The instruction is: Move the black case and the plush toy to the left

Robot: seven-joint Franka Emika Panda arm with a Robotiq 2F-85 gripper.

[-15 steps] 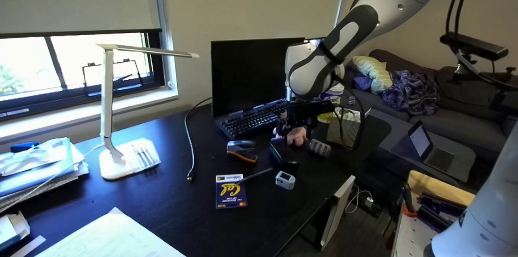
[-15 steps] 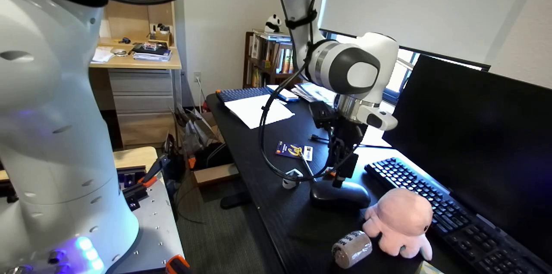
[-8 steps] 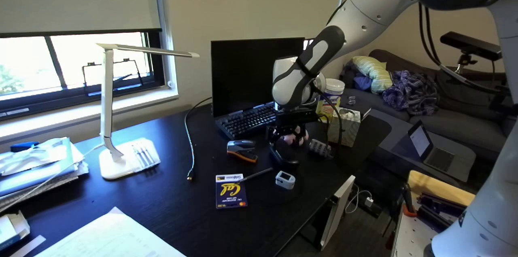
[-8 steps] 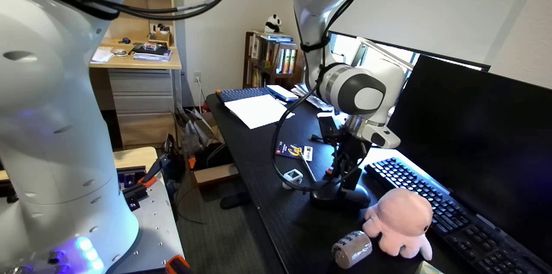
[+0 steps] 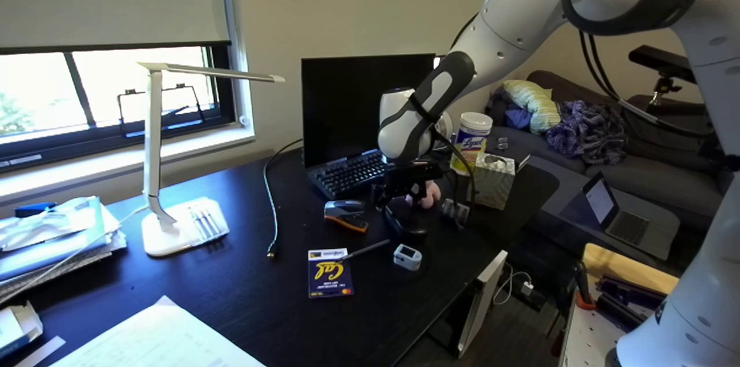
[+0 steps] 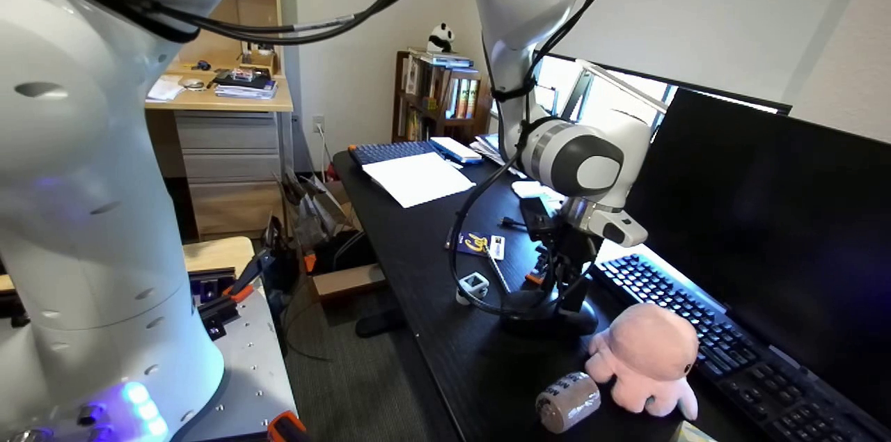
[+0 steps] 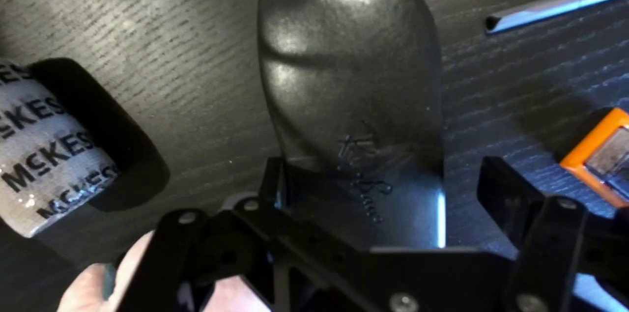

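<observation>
The black case [image 5: 409, 230] lies on the dark desk; it also shows in an exterior view [image 6: 522, 325]. In the wrist view the smooth case [image 7: 354, 81] runs up from between my fingers. My gripper [image 7: 390, 191] is open, with one finger on each side of the case. The left finger is close against the case's edge, and the right finger stands apart with a gap. Whether the left one touches cannot be told. The pink plush toy [image 6: 647, 351] sits beside the case; it is partly hidden behind the gripper in an exterior view [image 5: 429, 195].
A wrapped roll [image 6: 567, 402] lies near the plush toy. An orange-edged stapler [image 5: 346, 215], a pen [image 5: 370, 248], a white oximeter [image 5: 407, 258] and a blue card [image 5: 329, 274] lie around the case. The keyboard [image 6: 668, 296] and monitor [image 6: 752, 219] stand behind.
My arm has come down, bringing the open gripper lower over the black case and slightly toward the stapler side. The case, plush toy and other desk objects have not visibly moved.
</observation>
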